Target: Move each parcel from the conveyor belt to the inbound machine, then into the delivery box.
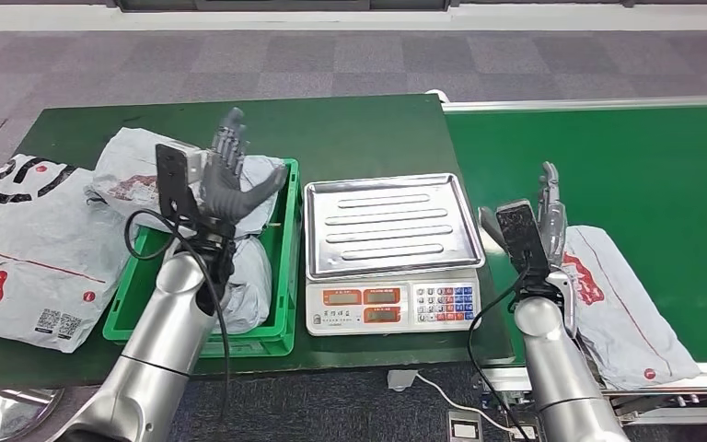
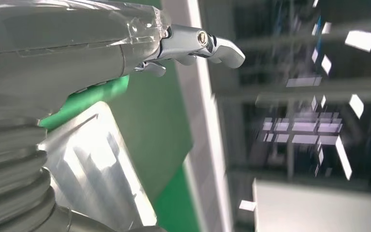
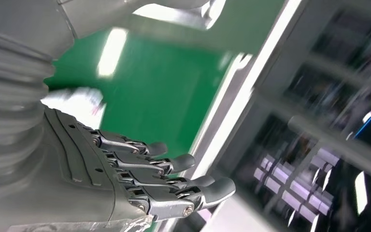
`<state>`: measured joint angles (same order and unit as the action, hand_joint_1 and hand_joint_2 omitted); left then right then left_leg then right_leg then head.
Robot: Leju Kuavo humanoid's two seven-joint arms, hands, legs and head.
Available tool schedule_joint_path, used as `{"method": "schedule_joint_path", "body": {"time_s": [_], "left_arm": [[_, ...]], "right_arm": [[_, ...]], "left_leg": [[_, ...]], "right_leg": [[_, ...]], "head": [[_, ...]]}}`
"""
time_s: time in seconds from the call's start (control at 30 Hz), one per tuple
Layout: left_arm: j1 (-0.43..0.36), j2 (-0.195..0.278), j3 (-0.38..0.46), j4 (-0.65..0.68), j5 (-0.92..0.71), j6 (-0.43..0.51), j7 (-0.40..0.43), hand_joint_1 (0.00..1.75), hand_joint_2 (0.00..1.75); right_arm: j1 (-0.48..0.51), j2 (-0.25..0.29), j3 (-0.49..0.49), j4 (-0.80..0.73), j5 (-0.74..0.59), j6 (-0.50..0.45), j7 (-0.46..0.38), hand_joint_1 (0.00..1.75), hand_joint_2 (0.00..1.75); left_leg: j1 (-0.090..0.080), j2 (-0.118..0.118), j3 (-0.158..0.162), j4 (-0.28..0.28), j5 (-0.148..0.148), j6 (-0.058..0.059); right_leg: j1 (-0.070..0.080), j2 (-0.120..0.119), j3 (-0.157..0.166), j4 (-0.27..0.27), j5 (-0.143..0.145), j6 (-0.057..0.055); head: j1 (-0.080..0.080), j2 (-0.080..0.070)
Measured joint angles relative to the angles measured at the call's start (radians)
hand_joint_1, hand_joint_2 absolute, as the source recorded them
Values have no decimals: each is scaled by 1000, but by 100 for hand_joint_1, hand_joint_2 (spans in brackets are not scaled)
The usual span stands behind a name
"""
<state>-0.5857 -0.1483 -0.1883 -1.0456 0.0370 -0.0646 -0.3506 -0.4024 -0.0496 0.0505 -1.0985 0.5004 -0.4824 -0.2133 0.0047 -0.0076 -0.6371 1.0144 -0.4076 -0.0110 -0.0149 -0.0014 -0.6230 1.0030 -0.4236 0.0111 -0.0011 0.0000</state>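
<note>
The parcel [image 1: 621, 299], a grey poly bag with red print, lies flat on the green belt [image 1: 626, 166] at its near edge, long axis running diagonally from the far left to the near right, its near-right corner reaching over the belt's metal rail. The right hand [image 1: 545, 214] stands upright just beside the parcel's far-left end, between it and the scale [image 1: 391, 249]; its fingers [image 3: 174, 164] are extended and slightly apart, holding nothing. The scale, with a bare steel pan and a keypad facing the robot, sits on the green table [image 1: 350, 129] between the belt and the crate [image 1: 276, 276]. The left hand [image 1: 228, 170] is raised over the green crate, fingers straight and spread, holding nothing. Grey bags [image 1: 249, 276] lie in the crate, and more bags [image 1: 28, 249] lie on the table to its left.
</note>
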Motion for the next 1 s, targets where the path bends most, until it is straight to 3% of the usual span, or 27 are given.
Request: {"method": "schedule_joint_path", "body": {"time_s": [0.17, 0.5, 0.73, 0.9, 1.0], "left_arm": [[10, -38, -61, 61, 7, 0, -25, 0, 175], [10, -53, -93, 105, 14, 2, -29, 0, 175], [14, -64, -132, 131, -39, 37, -55, 0, 175], [20, -71, -152, 144, -64, 62, -58, 0, 175], [22, -70, -160, 146, -84, 75, -57, 0, 175]], "right_arm": [[16, -15, -33, 35, 78, -58, 17, 0, 175], [21, -21, -60, 65, 115, -78, 29, 0, 175], [51, -61, -140, 144, 359, -210, 158, 0, 175], [97, -106, -267, 241, 595, -208, 260, 0, 175], [114, -134, -330, 319, 714, -143, 344, 0, 175]], "left_leg": [[0, 1, 0, 0, -1, 1], [0, 2, 0, 0, -1, 1], [-1, 0, 0, 0, -3, 3], [-2, 0, 0, 0, -4, 5], [-2, 0, 0, 0, -5, 5]], "right_leg": [[0, 1, 0, 0, -1, 1], [0, 2, -1, 0, -1, 1], [-1, -1, 1, -1, -2, 3], [-2, -1, 2, -2, -3, 4], [-2, -1, 2, -2, -3, 5]], "head": [[0, 0], [0, 0], [0, 0], [0, 0], [0, 0]]}}
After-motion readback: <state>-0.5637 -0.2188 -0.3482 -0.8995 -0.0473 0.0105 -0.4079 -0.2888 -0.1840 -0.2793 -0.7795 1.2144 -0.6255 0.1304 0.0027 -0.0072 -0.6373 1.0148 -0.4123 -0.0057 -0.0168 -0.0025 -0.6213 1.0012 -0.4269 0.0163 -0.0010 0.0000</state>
